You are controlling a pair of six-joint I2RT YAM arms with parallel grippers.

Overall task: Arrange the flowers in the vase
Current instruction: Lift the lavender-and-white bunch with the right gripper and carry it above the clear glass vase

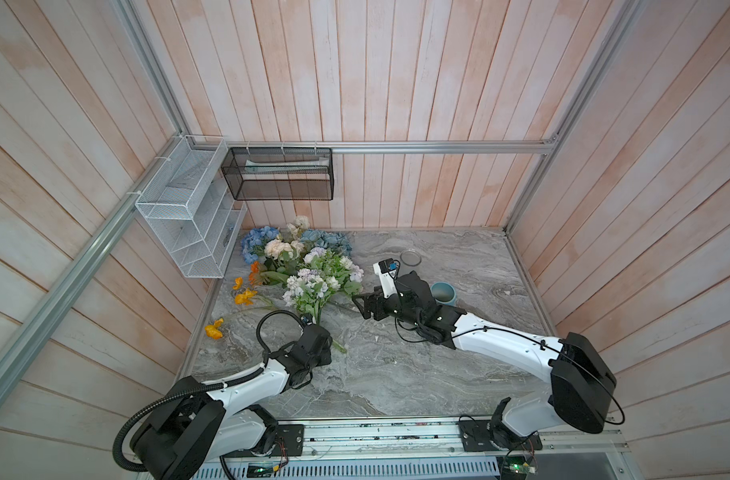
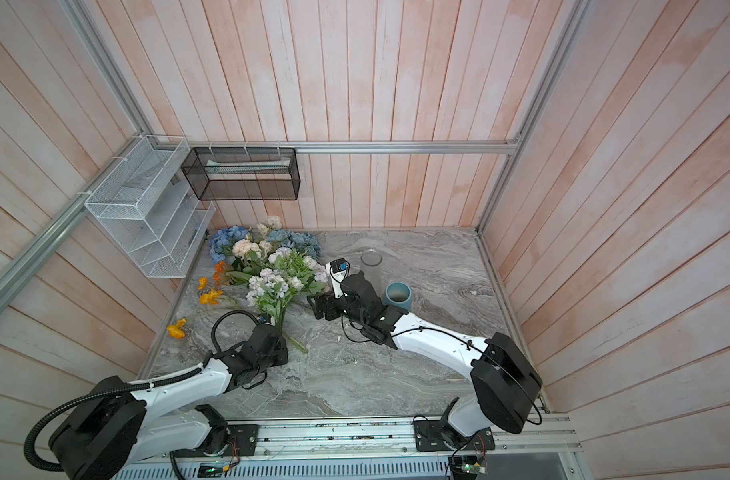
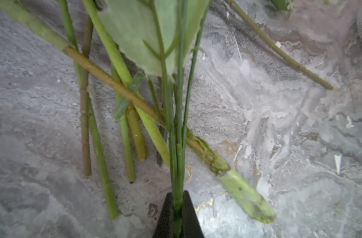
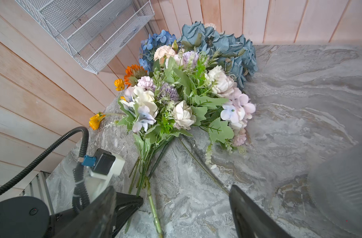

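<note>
The flowers [image 1: 301,266] lie in a heap at the far left corner of the counter [image 1: 396,374]. Their heads point toward the back wall and their stems fan out toward the near side. The left fingers [image 3: 169,210] are closed on the thin green stems [image 3: 177,144] of a white-and-lilac bunch [image 1: 309,289], pinching them near the cut ends. Thicker stems [image 3: 122,68] of other flowers lie on the counter beside and beneath the held ones, one crossing them at a slant. An orange bloom [image 1: 214,328] lies apart from the heap, close to the counter's left edge.

Right of the heap, the right fingers [image 4: 240,202] stand wide apart with nothing between them, pointed at the flowers. A single long stem [image 4: 204,169] runs along the counter toward them. Beyond the right arm stand a glass vase [image 2: 371,266] and, near it, a blue cup [image 2: 398,296], both upright.

A white wire rack [image 1: 180,216] hangs on the left wall above the heap's corner, and a black mesh basket [image 1: 280,174] hangs on the back wall. The middle, the right side and the near strip of the counter are bare marble.
</note>
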